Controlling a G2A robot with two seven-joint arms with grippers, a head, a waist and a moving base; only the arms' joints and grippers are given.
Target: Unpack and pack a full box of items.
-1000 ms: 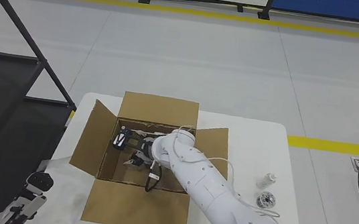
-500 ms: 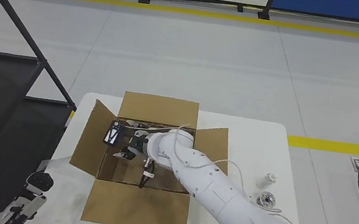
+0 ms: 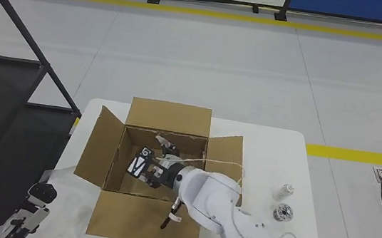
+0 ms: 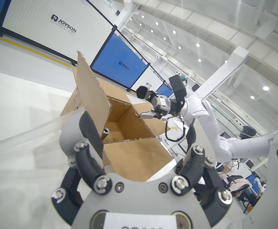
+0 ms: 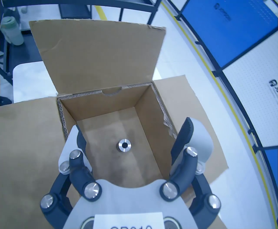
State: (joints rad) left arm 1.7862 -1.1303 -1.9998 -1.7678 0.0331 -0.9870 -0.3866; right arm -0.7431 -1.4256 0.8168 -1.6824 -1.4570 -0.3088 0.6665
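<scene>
— From above?
— Right gripper hangs over the middle of the box. Left gripper sits at its 8 o'clock.
— Left wrist?
— Jaws wide, empty, well apart from the box.
— Right wrist?
— Jaws wide, empty. The metal sleeve is straight below on the box floor, probably upright.

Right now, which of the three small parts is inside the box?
The round metal part on the box floor, beneath the open right gripper; the other two sit outside on the table.

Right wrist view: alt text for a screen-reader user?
The right gripper, open, hangs over an open cardboard box with its flaps spread. One small metal ring lies on the box floor below it.
</scene>
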